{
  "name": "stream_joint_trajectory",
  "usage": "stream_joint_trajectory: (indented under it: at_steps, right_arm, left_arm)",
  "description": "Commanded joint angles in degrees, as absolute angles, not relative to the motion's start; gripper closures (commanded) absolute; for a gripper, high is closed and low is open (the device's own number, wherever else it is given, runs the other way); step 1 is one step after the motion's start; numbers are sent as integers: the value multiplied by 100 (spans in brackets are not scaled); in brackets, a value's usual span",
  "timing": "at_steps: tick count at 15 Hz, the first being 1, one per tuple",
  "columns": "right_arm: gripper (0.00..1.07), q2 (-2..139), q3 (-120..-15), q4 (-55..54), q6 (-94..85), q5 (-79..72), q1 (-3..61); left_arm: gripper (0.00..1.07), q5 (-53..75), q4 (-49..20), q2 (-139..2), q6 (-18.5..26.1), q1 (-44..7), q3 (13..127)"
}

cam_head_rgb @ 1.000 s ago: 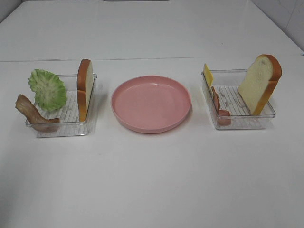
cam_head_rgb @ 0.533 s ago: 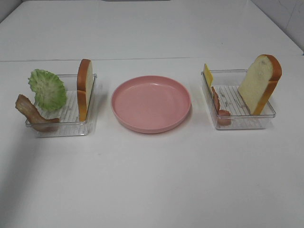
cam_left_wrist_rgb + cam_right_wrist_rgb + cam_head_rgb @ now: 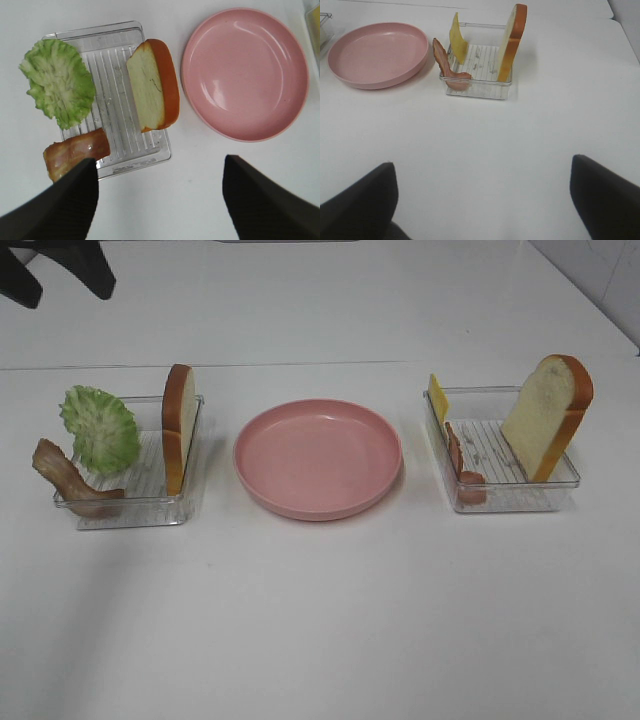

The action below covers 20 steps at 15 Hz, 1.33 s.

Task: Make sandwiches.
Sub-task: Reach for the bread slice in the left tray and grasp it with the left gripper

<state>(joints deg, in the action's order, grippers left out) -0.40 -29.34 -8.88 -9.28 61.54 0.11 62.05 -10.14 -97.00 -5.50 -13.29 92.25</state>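
- From above: a dark bit of the left arm pokes in at the far left corner, over the table. From here I can't tell how its claw stands.
- Same view: the sandwich parts sit unstacked in two clear trays either side of the pink plate.
- The left tray has the ruffled lettuce, the left bacon draped over its near outer corner, and the left bread on edge along the plate side.
- The right tray has the cheese upright at the far corner on the plate side and the right bacon along that same side. The right bread is tilted against the outer side.
- Left wrist: the left claw is part open, with nothing held or touched. Its dark fingers hang above the left tray's edge. The bread shows a white face and orange-brown crust, the lettuce overhangs the rim, and one finger partly hides the bacon's end.
- Right wrist: the right claw is spread wide and grips nothing. It is above the table, well apart from the right tray. Here the bread stands on edge, the cheese leans, and the bacon hooks over the rim beside the plate.
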Motion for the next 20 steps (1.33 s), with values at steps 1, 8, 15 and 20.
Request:
stream_joint_trajectory:
  at_steps: [1, 8, 15, 20]
  right_arm:
    - [20, -115, -2905, -894, -963, 6113, 0]
    - [20, -115, -2905, -894, -963, 6113, 0]
    - [20, -115, -2905, -894, -963, 6113, 0]
    - [20, -115, -2905, -894, -963, 6113, 0]
  left_arm:
    - [39, 6566, -458, -10250, -1106, -1707, 9614]
    - [39, 6526, 52, -11614, -1639, -2137, 10199]
    - [39, 5472, 143, -12147, -1696, -2131, 10204]
    - [53, 5506, 195, -12313, -1696, -2131, 10204]
